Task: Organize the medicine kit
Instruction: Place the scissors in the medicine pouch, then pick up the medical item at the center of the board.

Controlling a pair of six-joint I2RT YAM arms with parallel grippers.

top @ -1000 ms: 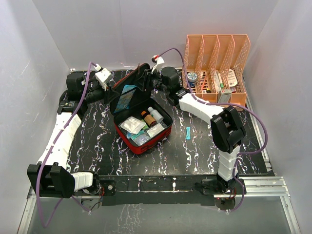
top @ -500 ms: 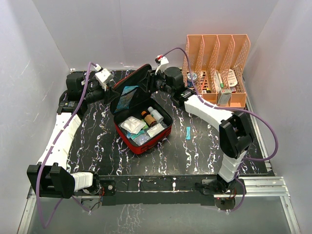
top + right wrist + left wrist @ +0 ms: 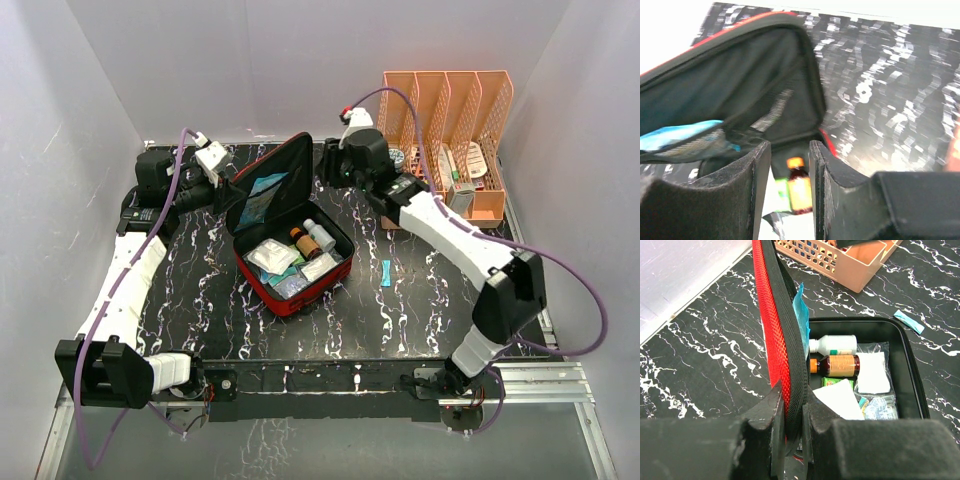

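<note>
The red medicine kit point(image 3: 295, 262) lies open on the black marbled table, its lid point(image 3: 268, 185) standing up at the back left. Inside lie a brown bottle point(image 3: 837, 365), a white bottle point(image 3: 832, 344), gauze packets point(image 3: 873, 372) and a blue packet point(image 3: 801, 315) in the lid pocket. My left gripper point(image 3: 790, 435) is shut on the lid's edge point(image 3: 782, 340) and holds it upright. My right gripper point(image 3: 328, 168) is open and empty just behind the lid's right end, in the air; its view looks into the black lining point(image 3: 740, 80) and down at the brown bottle point(image 3: 799, 190).
An orange-pink file rack point(image 3: 445, 140) with bottles and tubes stands at the back right, close to my right arm. A small teal packet point(image 3: 386, 272) lies on the table right of the kit. White walls enclose the table on three sides.
My right gripper has let go of the lid's right end and drawn back to the right toward the rack. The lid stays up, held by the left gripper.
</note>
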